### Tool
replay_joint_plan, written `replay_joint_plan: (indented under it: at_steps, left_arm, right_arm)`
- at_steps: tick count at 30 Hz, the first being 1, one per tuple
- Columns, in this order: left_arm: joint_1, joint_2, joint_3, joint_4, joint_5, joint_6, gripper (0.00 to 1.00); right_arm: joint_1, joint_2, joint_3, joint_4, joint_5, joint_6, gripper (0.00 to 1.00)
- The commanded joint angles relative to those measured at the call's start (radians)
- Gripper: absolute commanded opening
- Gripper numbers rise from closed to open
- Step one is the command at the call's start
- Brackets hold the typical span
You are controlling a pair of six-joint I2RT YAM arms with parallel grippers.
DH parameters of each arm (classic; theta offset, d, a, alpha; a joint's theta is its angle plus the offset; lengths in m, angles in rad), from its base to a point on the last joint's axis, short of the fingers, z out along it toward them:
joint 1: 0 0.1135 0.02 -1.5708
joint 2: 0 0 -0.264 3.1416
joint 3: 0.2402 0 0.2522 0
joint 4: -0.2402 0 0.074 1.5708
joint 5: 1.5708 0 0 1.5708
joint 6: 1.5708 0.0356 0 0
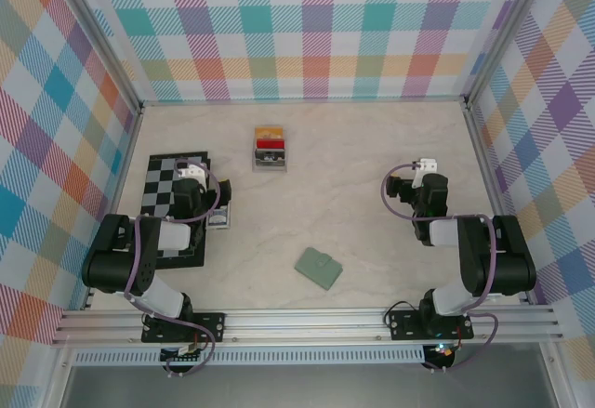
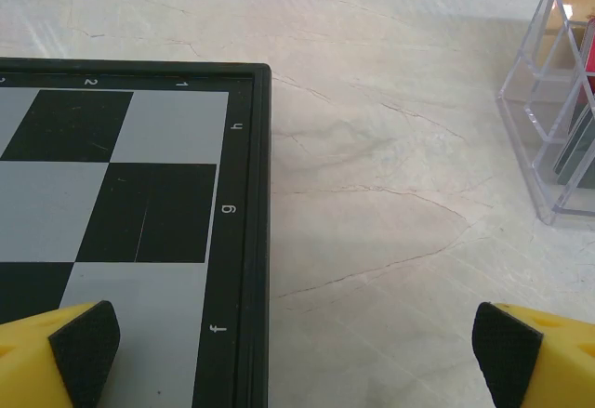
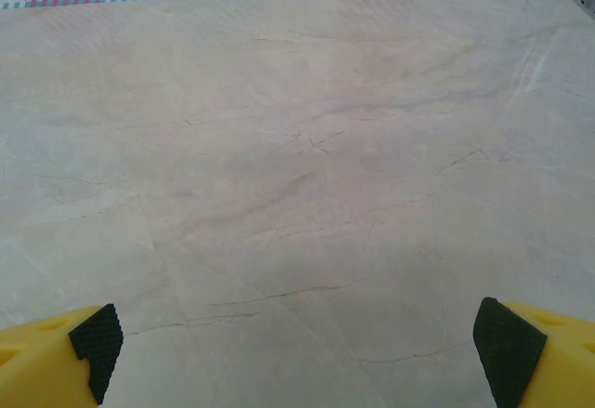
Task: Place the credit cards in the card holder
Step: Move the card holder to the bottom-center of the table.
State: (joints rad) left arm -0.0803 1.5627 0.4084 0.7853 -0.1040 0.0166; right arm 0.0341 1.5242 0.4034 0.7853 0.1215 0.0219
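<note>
The credit cards [image 1: 270, 144], red, orange-tan and dark, stand in a clear plastic tray [image 1: 271, 163] at the back middle of the table. In the left wrist view the tray [image 2: 544, 129] is at the right edge, with cards [image 2: 581, 148] inside it. The sage-green card holder [image 1: 319, 267] lies shut on the table near the front middle. My left gripper [image 1: 192, 172] hovers open over the chessboard's right edge [image 2: 296, 352], with nothing between its fingers [image 2: 88, 343]. My right gripper [image 1: 423, 171] is open over bare table on the right [image 3: 297, 348].
A black and grey chessboard [image 1: 172, 205] lies at the left, under the left arm; its raised black rim [image 2: 249, 241] runs below the left gripper. Checked walls close off the table on three sides. The marble tabletop [image 3: 297, 166] lies ahead of the right gripper.
</note>
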Motion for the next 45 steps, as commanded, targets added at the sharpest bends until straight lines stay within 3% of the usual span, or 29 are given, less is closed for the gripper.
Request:
replay_joint_plan:
  at_steps: [1, 17, 22, 25, 27, 30, 33, 35, 38, 40, 45]
  left_arm:
    - [0.013, 0.002, 0.02, 0.009, 0.015, 0.012, 1.0]
    - [0.011, -0.018, -0.007, 0.047, 0.037, 0.019, 1.0]
    - [0.013, -0.082, -0.095, 0.15, -0.053, -0.018, 1.0]
    - [0.014, -0.19, -0.086, 0.034, -0.099, -0.046, 1.0]
    - [0.016, -0.272, -0.087, -0.052, -0.126, -0.079, 1.0]
    - [0.017, -0.411, -0.074, -0.175, -0.095, -0.11, 1.0]
    - [0.017, -0.542, 0.047, -0.48, -0.045, -0.152, 1.0]
    - [0.017, -0.605, 0.125, -0.69, -0.089, -0.262, 1.0]
    - [0.017, -0.667, 0.199, -0.926, -0.141, -0.427, 1.0]
    - [0.017, -0.703, 0.218, -1.034, -0.12, -0.516, 1.0]
    - [0.017, -0.774, 0.176, -1.091, 0.131, -0.633, 1.0]
  right_arm:
    - [-0.004, 0.001, 0.002, 0.035, -0.014, 0.01, 1.0]
    - [-0.008, -0.004, 0.0, 0.035, -0.046, 0.002, 1.0]
    - [-0.008, -0.046, -0.002, 0.006, -0.102, -0.023, 1.0]
    - [-0.006, -0.119, 0.038, -0.129, -0.081, -0.008, 1.0]
    - [-0.007, -0.161, 0.102, -0.327, -0.053, 0.03, 1.0]
    - [-0.007, -0.242, 0.178, -0.556, -0.112, 0.077, 1.0]
    - [-0.007, -0.323, 0.291, -0.826, -0.193, 0.27, 1.0]
    - [-0.008, -0.321, 0.392, -1.052, -0.277, 0.361, 1.0]
    - [-0.006, -0.328, 0.377, -1.051, -0.553, 0.413, 1.0]
    - [0.002, -0.355, 0.33, -0.992, -0.667, 0.465, 0.99]
    - [0.067, -0.372, 0.339, -1.096, -0.721, 0.442, 0.8]
